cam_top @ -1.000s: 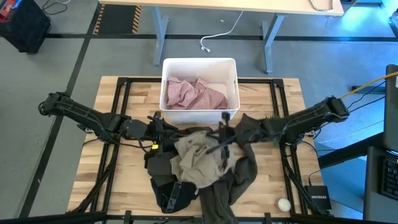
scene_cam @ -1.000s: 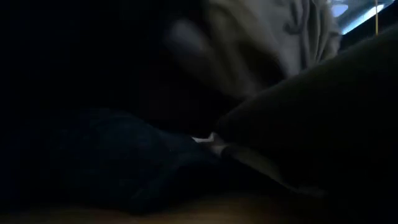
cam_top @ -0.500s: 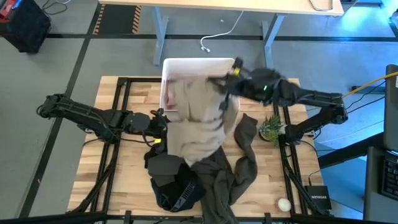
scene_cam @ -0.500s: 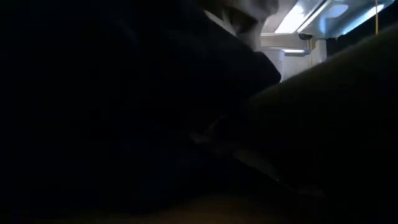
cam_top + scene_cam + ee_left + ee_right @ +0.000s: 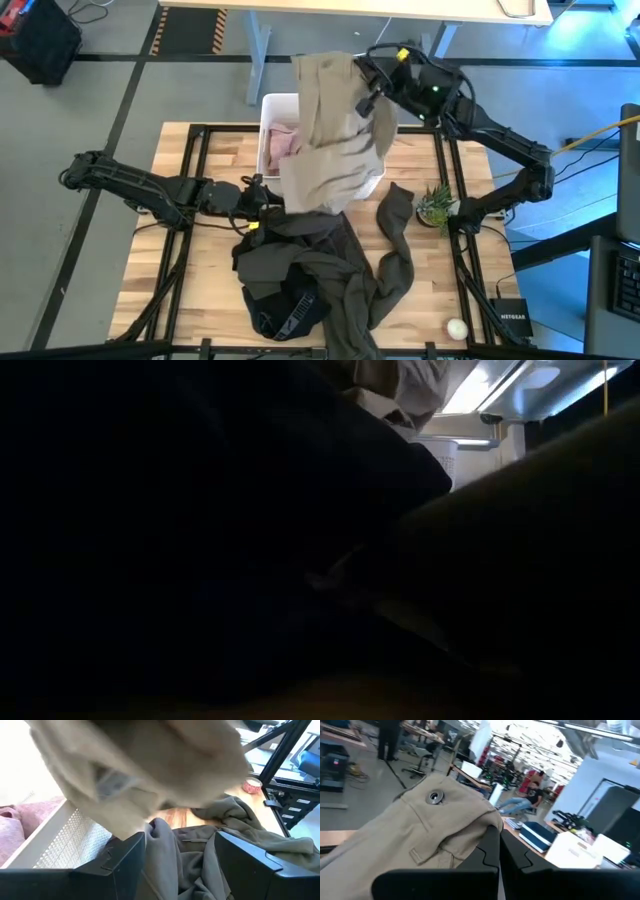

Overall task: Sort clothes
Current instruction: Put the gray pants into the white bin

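Note:
My right gripper (image 5: 363,88) is raised high over the white bin (image 5: 270,112) and is shut on a khaki garment (image 5: 330,140), which hangs over the bin. A pink striped shirt (image 5: 284,142) lies in the bin. Olive-brown pieces (image 5: 335,262) and a black piece (image 5: 280,312) lie heaped on the table's near middle. My left gripper (image 5: 262,203) is well above the table at the pile's left side, open, with olive cloth (image 5: 180,857) lying between and ahead of its fingers; I cannot tell whether they touch it. My right gripper pinches the khaki garment's buttoned waistband edge (image 5: 482,827) between its two shut fingers. The garment hangs below the gripper, slack and bunched. Its lower end (image 5: 318,205) hangs by the bin's near wall, above the pile.
A small potted plant (image 5: 435,205) stands at the table's right, an olive piece (image 5: 396,240) trailing beside it. A small roll (image 5: 457,327) lies near the right front corner. In the low view, dark cloth (image 5: 200,560) fills most of the picture.
My right gripper has gone up and toward the table's far edge with the khaki garment. The garment has been lifted off the pile and now hangs over the bin, covering most of the pink shirt. The olive and black pieces beneath it have stayed.

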You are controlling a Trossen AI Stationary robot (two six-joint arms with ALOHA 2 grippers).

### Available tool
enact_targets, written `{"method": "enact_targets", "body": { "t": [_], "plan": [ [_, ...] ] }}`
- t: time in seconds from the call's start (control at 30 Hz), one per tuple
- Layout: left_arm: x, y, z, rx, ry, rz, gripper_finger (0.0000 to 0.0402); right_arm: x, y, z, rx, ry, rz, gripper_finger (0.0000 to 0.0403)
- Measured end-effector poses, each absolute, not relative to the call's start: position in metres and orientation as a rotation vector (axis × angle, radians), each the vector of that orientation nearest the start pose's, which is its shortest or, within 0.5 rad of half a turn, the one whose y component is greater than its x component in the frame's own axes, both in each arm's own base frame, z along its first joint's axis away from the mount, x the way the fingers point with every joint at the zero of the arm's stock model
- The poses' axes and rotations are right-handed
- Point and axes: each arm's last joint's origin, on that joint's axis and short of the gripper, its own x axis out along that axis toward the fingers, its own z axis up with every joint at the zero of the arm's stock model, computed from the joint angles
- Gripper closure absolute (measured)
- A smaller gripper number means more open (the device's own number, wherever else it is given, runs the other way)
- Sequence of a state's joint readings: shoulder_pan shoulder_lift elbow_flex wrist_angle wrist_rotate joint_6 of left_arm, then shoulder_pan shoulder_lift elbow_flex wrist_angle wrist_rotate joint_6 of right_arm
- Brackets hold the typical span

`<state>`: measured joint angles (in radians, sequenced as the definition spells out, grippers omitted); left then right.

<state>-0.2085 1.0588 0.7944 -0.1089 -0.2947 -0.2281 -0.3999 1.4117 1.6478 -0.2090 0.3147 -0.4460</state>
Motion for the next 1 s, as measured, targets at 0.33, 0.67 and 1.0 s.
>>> {"method": "enact_targets", "body": {
  "t": [0.33, 0.67, 1.0],
  "plan": [
    [0.228, -0.04, 0.293, -0.107, 0.348, 0.118, 0.0167, 0.328, -0.166, 0.424, -0.395, 0.296, -0.758, 0.0403],
    [0.227, -0.041, 0.294, -0.106, 0.345, 0.113, 0.0167, 0.374, -0.187, 0.353, -0.335, 0.503, -0.71, 0.0403],
    [0.226, -0.041, 0.293, -0.133, 0.356, 0.124, 0.0167, 0.381, -0.185, 0.333, -0.248, 0.57, -0.715, 0.0303]
  ]
}}
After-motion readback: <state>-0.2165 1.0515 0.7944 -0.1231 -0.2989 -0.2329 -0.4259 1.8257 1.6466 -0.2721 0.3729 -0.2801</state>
